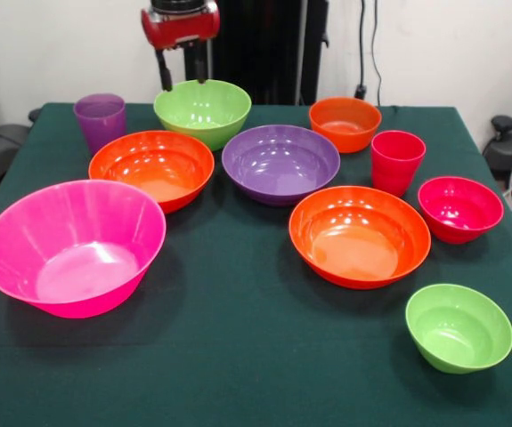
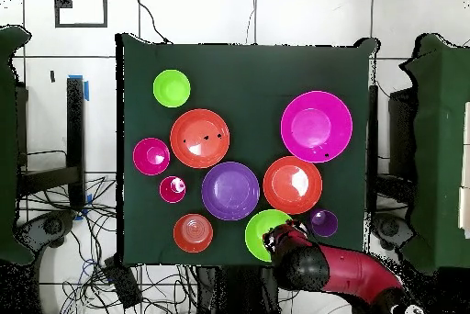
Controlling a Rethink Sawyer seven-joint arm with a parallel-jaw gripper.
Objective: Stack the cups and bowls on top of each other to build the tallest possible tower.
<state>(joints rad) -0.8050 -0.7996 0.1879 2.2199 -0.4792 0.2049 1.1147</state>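
I've got the gripper [image 1: 182, 69] hanging over the far lime green bowl [image 1: 202, 111], fingers spread and empty. Nothing's stacked; bowls and cups sit apart across the tabletop [image 1: 238, 356]. Risk, I reckon: a finger clips the glossy rim and it skids into the purple cup [image 1: 101, 120].

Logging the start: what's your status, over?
Gripper open, at far rim of big green bowl. No tower yet: bowls and cups all separate on table. Nothing in the way.
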